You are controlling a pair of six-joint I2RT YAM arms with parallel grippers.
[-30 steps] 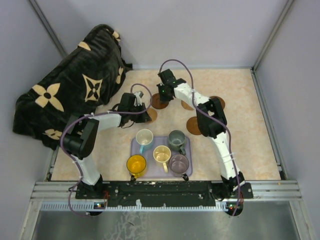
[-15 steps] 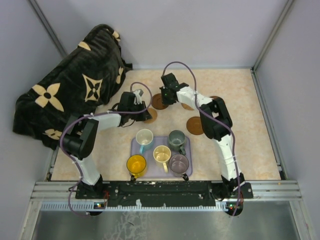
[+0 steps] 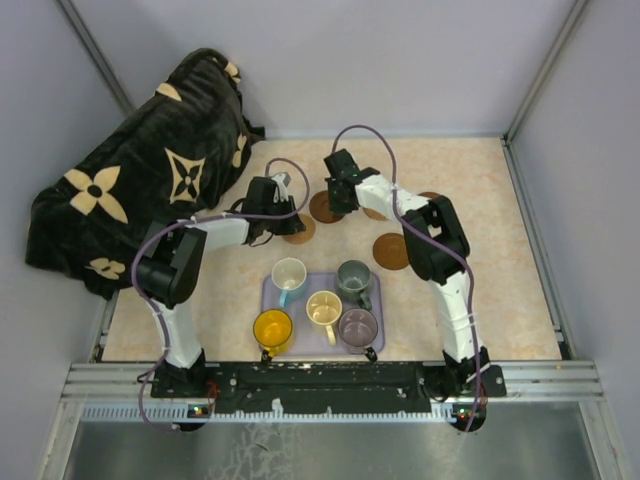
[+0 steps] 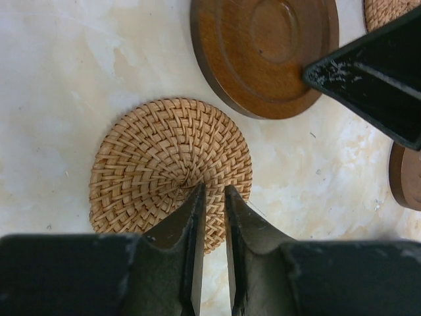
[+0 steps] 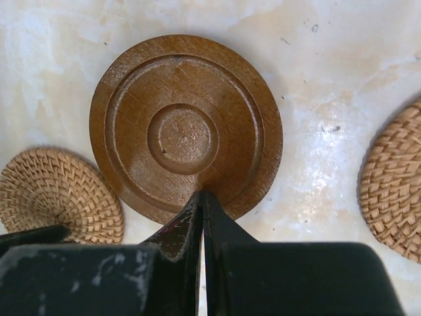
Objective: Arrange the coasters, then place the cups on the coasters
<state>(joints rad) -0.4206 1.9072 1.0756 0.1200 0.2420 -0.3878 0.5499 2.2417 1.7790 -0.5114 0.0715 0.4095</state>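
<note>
Five coasters lie on the table. In the left wrist view my left gripper [image 4: 210, 192] is slightly open, its tips resting on a woven tan coaster [image 4: 164, 161]; nothing sits between them. My right gripper [image 5: 202, 195] is shut, its tips on the near rim of a dark wooden coaster [image 5: 186, 125]. From above, the left gripper [image 3: 287, 215] and right gripper [image 3: 335, 203] stand close together over the woven coaster [image 3: 300, 232] and the dark coaster [image 3: 322, 210]. Five cups stand on the lavender tray [image 3: 305, 345]: white-blue [image 3: 289, 273], grey-green [image 3: 353, 277], cream [image 3: 323, 308], yellow [image 3: 272, 327], mauve [image 3: 357, 325].
Another dark coaster [image 3: 390, 251] lies right of the tray, and a second woven one [image 3: 375, 212] and a dark one [image 3: 434, 199] lie partly behind the right arm. A black flower-patterned blanket [image 3: 140, 175] is heaped at the back left. Grey walls enclose the table.
The right gripper has shut fully and slid slightly right with the dark coaster under it. The left arm has swung its gripper a little toward the back at the woven coaster.
</note>
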